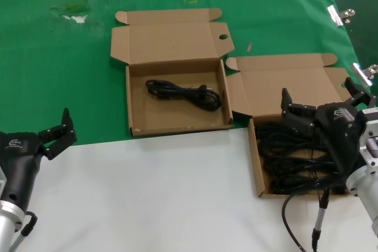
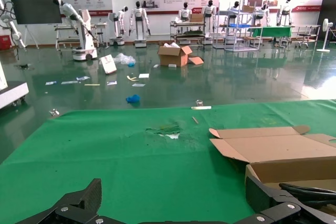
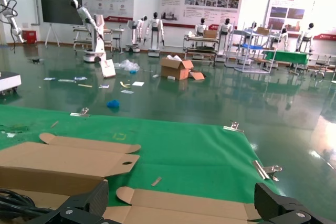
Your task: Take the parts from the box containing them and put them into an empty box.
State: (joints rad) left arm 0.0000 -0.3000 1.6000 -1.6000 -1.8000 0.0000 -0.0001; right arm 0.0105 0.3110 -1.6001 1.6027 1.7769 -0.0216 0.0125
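The right end effector (image 1: 322, 105) hovers open over the shallow brown cardboard box (image 1: 257, 163) heaped with thin black coiled cables (image 1: 283, 157); the left end effector (image 1: 59, 134) waits open, well apart.

A big robotics lab or demonstration hall: beyond the green-covered tabletop (image 2: 105, 150), far ahead of the hand, white humanoid robots (image 2: 138, 22) line a glossy floor (image 3: 210, 98) strewn with cardboard cartons (image 3: 176, 68), wheeled racks (image 3: 252, 51) and wall posters (image 3: 202, 3).
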